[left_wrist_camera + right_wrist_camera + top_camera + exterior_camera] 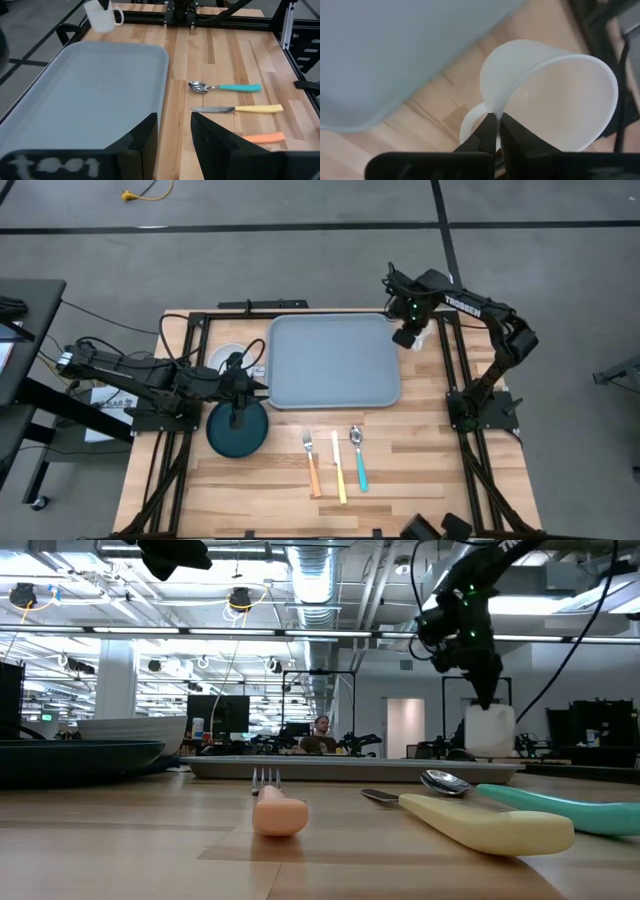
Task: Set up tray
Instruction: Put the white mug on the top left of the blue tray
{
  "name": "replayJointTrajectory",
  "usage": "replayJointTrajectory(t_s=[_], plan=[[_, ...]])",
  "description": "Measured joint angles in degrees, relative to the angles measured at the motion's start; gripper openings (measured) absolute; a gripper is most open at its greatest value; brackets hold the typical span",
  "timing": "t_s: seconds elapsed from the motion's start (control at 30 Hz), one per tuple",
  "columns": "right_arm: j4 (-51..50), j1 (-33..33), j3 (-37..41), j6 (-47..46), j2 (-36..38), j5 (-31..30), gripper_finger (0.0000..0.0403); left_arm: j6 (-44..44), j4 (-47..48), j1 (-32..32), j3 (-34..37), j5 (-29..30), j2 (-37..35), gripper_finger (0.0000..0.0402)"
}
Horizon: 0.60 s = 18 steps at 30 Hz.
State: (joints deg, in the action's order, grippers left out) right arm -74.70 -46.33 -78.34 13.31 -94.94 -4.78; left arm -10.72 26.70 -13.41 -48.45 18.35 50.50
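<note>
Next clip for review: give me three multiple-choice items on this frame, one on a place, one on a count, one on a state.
1. Where is the white mug?
A. on the tray
B. by the tray's far right corner
C. on the plate

2. How many utensils lie on the table nearer than the tray?
A. two
B. three
C. five

3. The right end effector is:
A. wide open
B. shut on the mug's rim
C. holding the spoon

Answers: B, the mug sits off the tray's corner; B, fork, knife, spoon; B, its fingers pinch the rim.

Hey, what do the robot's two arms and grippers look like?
Both arms are dark, jointed and trailed by black cables. The right arm carries white TROSSEN lettering and a green light near its wrist. The left gripper and right gripper each have two flat black fingers.
</note>
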Motion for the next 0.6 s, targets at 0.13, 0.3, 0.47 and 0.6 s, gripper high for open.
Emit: replayJointTrajectory(t_s=[0.13, 0.3, 0.47, 0.6], plan=[[0.82, 3.41, -4.74, -1.96, 0.00, -0.38, 0.0002, 1.66, 0.00, 0.00, 0.00, 0.02, -0.03, 0.0108], [1.18, 9.27, -10.76, -2.37, 0.00, -1.21, 0.0002, 1.97, 1.91, 0.00, -0.11, 0.04, -3.40, 0.0108], [1.31, 14.45, -20.24, -2.94, -4.67, -0.04, 0.0001, 1.85, 3.43, 0.00, -0.37, -0.02, -11.46, 0.0108], [0.12, 17.45, -32.91, -1.50, -14.05, 0.59, 0.0001, 1.20, 4.26, 0.00, -0.34, 0.04, -17.60, 0.0108]])
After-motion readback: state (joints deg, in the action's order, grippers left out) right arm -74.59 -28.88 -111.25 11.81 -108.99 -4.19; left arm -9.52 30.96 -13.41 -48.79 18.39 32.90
